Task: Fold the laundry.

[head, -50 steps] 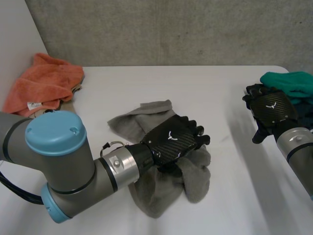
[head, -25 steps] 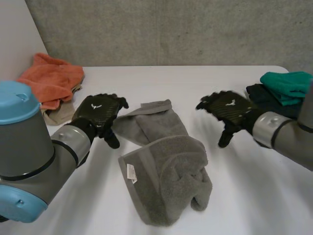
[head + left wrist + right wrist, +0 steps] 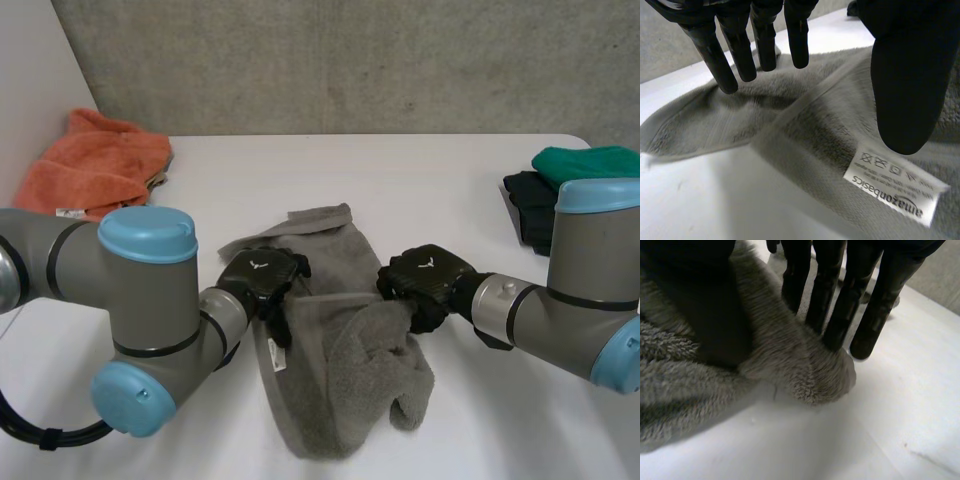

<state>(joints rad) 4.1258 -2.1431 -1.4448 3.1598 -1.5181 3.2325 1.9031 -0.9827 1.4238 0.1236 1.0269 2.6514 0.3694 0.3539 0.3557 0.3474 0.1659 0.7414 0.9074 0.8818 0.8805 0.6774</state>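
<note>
The crumpled grey towel (image 3: pixel 340 360) lies mid-tabletop (image 3: pixel 430 180), between the two arms. The left robot hand (image 3: pixel 262 278) is at the towel's left edge and open: fingers (image 3: pixel 740 55) straight and spread over the cloth, thumb above the white label (image 3: pixel 895 192), gripping nothing. The right robot hand (image 3: pixel 425 280) is at the right edge, also open, its straight fingers (image 3: pixel 837 315) resting against a fluffy fold. An orange cloth (image 3: pixel 95 170) lies far left, a green cloth (image 3: pixel 585 162) far right
</note>
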